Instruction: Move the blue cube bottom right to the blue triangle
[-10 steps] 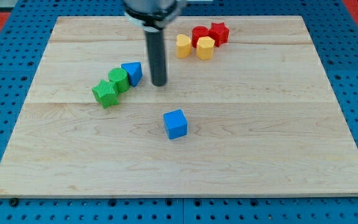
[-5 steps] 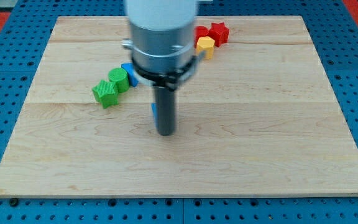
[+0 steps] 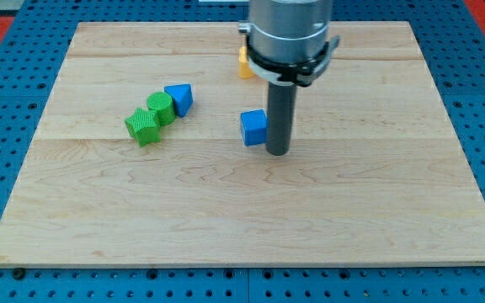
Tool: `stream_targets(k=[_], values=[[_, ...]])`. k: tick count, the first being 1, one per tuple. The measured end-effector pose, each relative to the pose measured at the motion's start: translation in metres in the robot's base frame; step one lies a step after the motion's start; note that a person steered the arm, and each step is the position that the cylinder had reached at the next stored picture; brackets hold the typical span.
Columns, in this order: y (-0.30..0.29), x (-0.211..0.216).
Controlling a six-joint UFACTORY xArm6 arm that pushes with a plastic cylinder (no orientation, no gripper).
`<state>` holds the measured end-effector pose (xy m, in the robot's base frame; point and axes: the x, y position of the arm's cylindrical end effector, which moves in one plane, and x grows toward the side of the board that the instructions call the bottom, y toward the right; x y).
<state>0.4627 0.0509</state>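
The blue cube (image 3: 253, 127) sits near the middle of the wooden board (image 3: 242, 210). My tip (image 3: 277, 152) is right beside it, on its right and slightly below, touching or nearly touching it. The blue triangle (image 3: 179, 98) lies to the cube's upper left, at the right end of a diagonal row with two green blocks. The arm's body hides the area above the cube.
A green block (image 3: 161, 108) and another green block (image 3: 143, 126) touch in a row with the blue triangle. A yellow block (image 3: 243, 62) peeks out left of the arm at the view's top; the other yellow and red blocks are hidden behind it.
My tip swept from beside the blue triangle down past the cube, then to the cube's right. The blue cube has moved up and slightly right from its earlier spot.
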Motion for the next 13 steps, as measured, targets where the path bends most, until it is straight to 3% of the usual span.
stream_targets(k=[2,4,5,9,13], values=[[0.004,-0.017],[-0.107,-0.032],[-0.123,-0.038],[-0.059,-0.113],[-0.102,-0.116]])
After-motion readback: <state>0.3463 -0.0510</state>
